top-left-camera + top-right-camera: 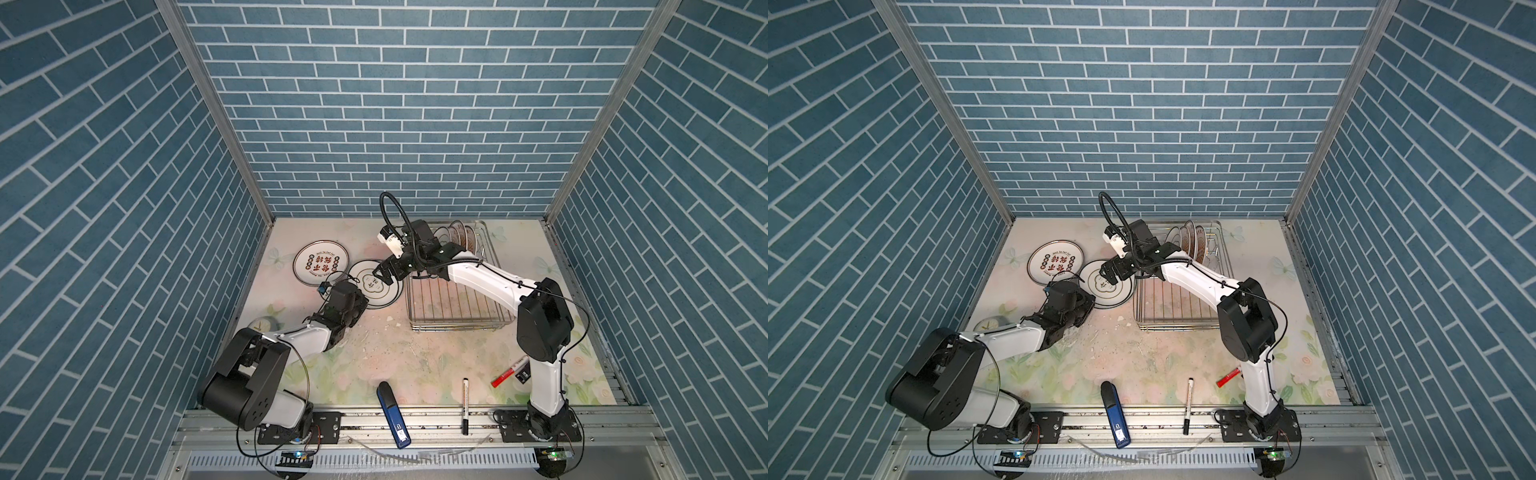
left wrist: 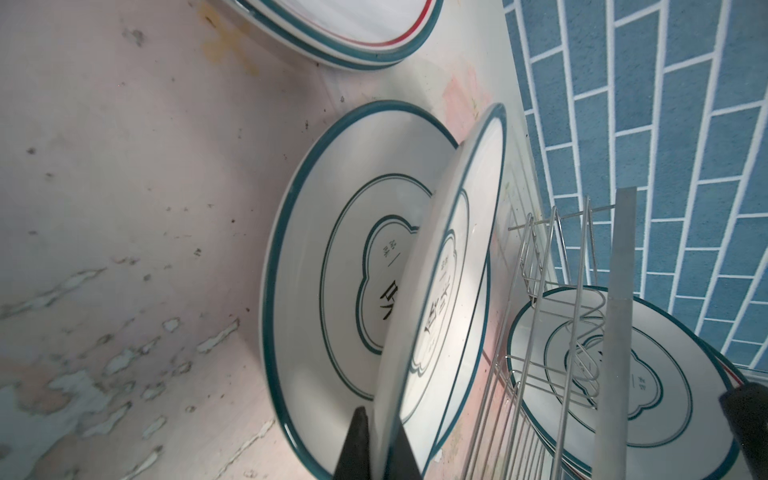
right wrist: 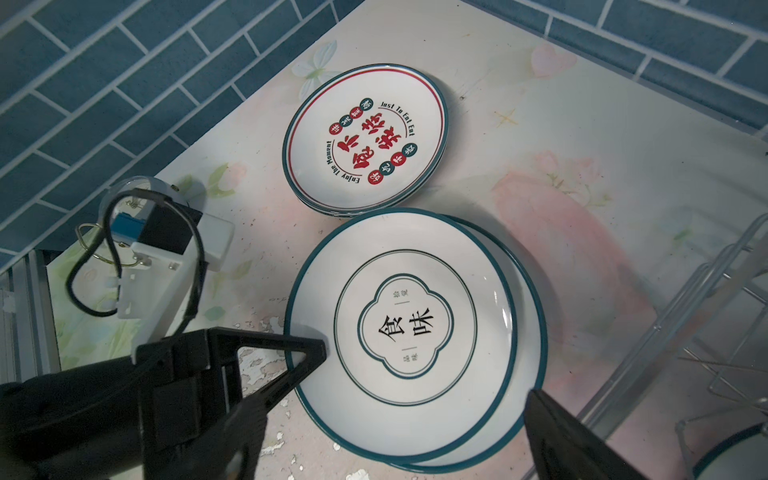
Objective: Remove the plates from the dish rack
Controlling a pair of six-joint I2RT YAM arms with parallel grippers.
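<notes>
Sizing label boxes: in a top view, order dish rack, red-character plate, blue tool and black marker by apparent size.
1. dish rack
2. red-character plate
3. blue tool
4. black marker
Tool and marker look similarly long, the tool wider; both lie nearer the camera.

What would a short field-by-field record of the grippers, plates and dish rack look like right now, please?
Left gripper: shut on the rim of the tilted plate
Right gripper: open, above that plate
Underneath: flat plate with the same emblem, on the table
Beside them: stack of red-lettered plates
Dish rack: several upright plates at its far end
</notes>
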